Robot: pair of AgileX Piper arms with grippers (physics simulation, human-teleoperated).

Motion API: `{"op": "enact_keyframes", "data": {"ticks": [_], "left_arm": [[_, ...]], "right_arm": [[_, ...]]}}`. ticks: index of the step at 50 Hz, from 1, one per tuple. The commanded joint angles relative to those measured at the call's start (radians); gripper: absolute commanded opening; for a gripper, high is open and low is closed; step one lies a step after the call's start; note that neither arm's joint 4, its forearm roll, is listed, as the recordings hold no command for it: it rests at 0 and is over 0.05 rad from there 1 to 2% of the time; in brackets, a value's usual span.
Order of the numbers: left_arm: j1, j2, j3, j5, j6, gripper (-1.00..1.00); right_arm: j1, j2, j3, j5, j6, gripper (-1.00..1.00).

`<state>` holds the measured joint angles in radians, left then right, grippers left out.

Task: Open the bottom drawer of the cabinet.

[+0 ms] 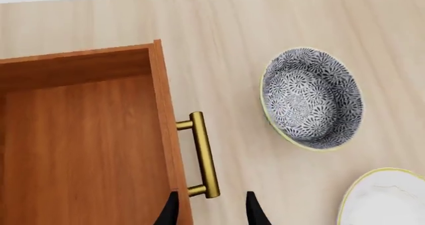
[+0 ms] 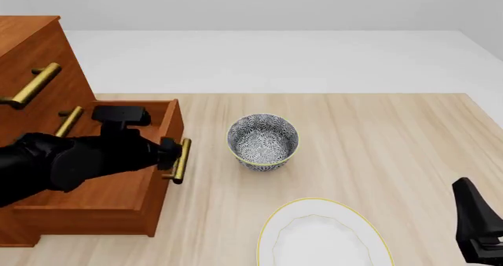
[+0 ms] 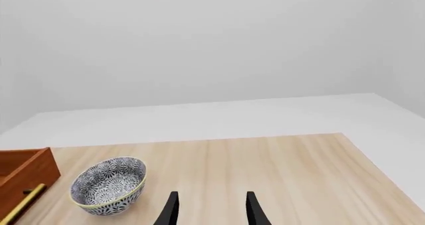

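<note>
The bottom drawer point(image 2: 118, 183) stands pulled out of the cabinet point(image 2: 32, 48), its brass handle point(image 1: 204, 155) clear of the spread left gripper point(image 1: 211, 212) above it.

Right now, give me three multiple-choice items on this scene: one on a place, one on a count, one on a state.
1. The blue-patterned ceramic bowl sits
A. in the drawer
B. on the table, right of the drawer
C. on the white plate

2. Brass bar handles in the front view:
A. one
B. two
C. three

3. The reddish-brown wooden bottom drawer is
A. shut
B. pulled out
C. removed

Answers: B, bare wood surrounds the bowl; C, one per drawer; B, its empty inside shows, with the left tool above its handle.
</note>
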<state>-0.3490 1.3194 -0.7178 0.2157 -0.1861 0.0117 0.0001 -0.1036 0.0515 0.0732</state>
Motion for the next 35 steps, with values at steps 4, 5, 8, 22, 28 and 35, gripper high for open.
{"op": "enact_keyframes", "data": {"ticks": [4,5,8,22,28,35], "left_arm": [[-0.029,-0.172,-0.096,0.115,0.084,1.00],[-0.029,-0.181,-0.100,0.120,0.086,1.00],[-0.030,-0.222,-0.124,0.159,0.081,1.00],[-0.016,-0.381,-0.144,0.232,0.109,1.00],[-0.016,-0.479,-0.138,0.252,0.138,1.00],[-0.017,-0.617,-0.111,0.269,0.199,1.00]], "right_arm": [[0.004,0.000,0.003,-0.006,0.006,1.00],[0.004,0.000,0.003,-0.006,0.005,1.00],[0.007,0.000,0.005,-0.008,0.005,1.00],[0.017,0.000,-0.008,0.002,0.001,1.00],[0.022,0.000,-0.023,0.013,-0.001,1.00],[0.032,0.000,-0.059,0.036,-0.007,1.00]]}}
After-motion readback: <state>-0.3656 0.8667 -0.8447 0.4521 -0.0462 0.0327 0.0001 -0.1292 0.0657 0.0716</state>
